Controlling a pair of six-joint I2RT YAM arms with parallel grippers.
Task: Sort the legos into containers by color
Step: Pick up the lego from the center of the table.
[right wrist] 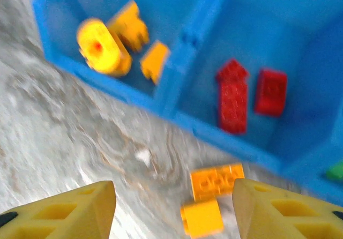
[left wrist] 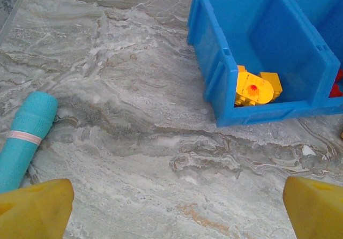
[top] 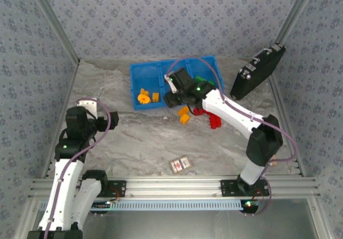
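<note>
The blue three-compartment bin [top: 140, 73] stands at the back of the table. Its left compartment holds yellow-orange legos [right wrist: 102, 46], and two red bricks [right wrist: 232, 97] lie in the middle one. My right gripper [right wrist: 174, 212] hangs open just in front of the bin's near wall, above the table. Two orange bricks [right wrist: 217, 180] lie on the marble close to its right finger [right wrist: 284, 212]. More red bricks [top: 215, 122] lie on the table beside them, and a green brick [top: 201, 80] shows by the arm. My left gripper [left wrist: 177, 217] is open and empty, high over the table left of the bin [left wrist: 214, 62].
A black rectangular device [top: 257, 73] leans at the back right wall. A small red-and-white card box [top: 180, 164] lies near the front rail. A teal cylinder [left wrist: 24, 137] rests by my left finger [left wrist: 35, 209]. Patterned walls close in three sides.
</note>
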